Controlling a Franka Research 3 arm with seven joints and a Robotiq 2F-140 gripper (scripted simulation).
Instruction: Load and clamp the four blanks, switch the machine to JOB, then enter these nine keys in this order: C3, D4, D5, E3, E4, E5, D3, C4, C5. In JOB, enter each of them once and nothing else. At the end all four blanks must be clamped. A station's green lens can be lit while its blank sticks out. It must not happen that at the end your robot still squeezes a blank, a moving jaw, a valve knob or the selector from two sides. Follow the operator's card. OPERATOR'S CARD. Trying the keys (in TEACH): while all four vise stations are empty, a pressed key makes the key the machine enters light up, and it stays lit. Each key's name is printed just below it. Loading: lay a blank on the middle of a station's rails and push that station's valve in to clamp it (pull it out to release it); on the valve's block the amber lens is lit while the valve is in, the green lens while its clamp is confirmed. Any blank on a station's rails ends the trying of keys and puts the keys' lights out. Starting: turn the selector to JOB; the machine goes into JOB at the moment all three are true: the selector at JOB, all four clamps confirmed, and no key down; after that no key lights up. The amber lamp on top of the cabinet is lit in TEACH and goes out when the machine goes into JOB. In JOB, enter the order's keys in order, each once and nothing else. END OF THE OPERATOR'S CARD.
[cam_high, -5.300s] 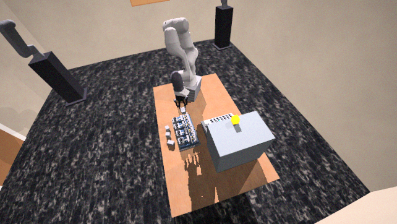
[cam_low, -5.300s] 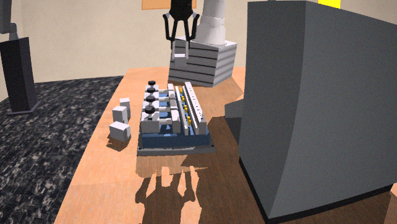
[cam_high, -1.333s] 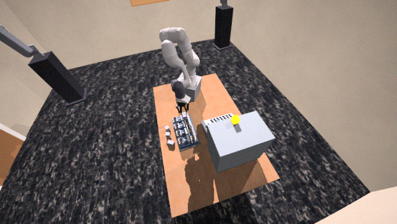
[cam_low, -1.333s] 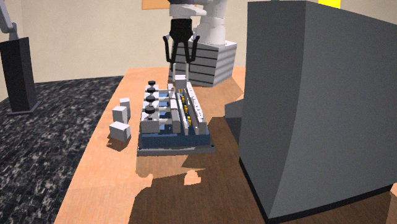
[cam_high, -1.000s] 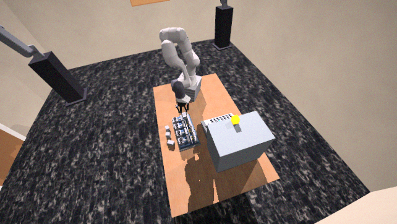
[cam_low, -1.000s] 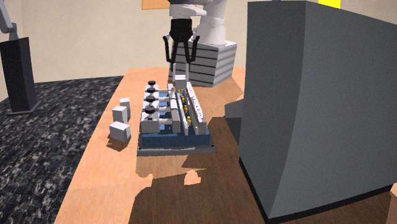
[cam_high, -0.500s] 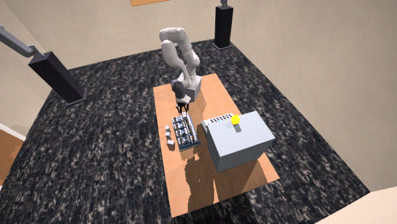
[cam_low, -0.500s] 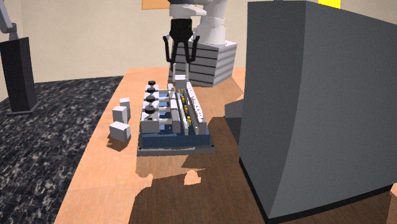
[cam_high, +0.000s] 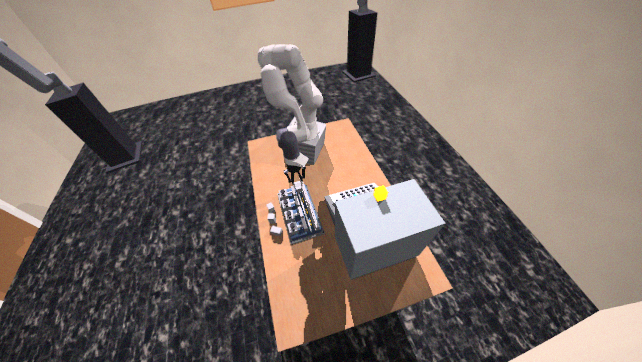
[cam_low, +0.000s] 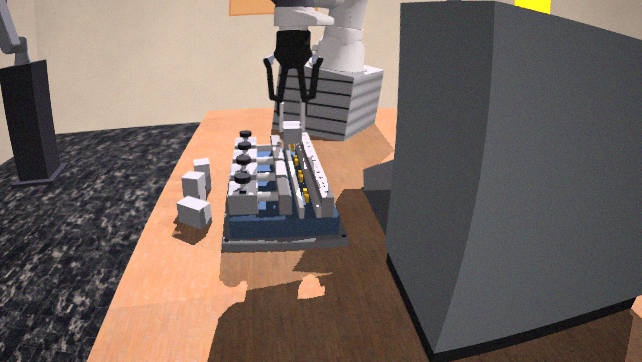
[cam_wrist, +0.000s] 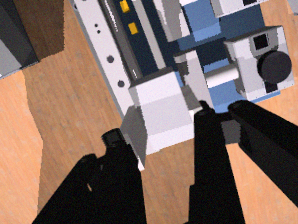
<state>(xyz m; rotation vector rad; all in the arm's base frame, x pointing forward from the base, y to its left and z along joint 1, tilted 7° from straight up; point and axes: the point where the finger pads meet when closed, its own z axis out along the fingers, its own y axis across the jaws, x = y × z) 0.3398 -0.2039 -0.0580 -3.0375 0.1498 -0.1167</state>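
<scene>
My gripper (cam_high: 297, 182) (cam_low: 292, 119) (cam_wrist: 163, 109) is shut on a pale grey blank (cam_low: 292, 131) (cam_wrist: 162, 106). The blank is at the robot-side end of the vise fixture (cam_low: 285, 227), in line with the rails of the end station; whether it touches them I cannot tell. Three more blanks stand left of the fixture: one (cam_high: 276, 230) (cam_low: 193, 213) nearest the exterior camera, one (cam_high: 271, 217) (cam_low: 193, 185) behind it and one (cam_high: 270, 206) (cam_low: 202, 171) farthest. The end station's black valve knob (cam_wrist: 274, 66) shows in the wrist view. The amber lamp (cam_high: 381, 193) (cam_low: 532, 5) is lit.
The tall grey cabinet (cam_high: 390, 220) (cam_low: 450, 150) stands right of the fixture. Its key panel (cam_high: 334, 198) faces the arm; a tiny cyan spot shows among the keys, its key name unreadable. No lens colours can be read on the valve blocks. The robot's base stands behind the gripper.
</scene>
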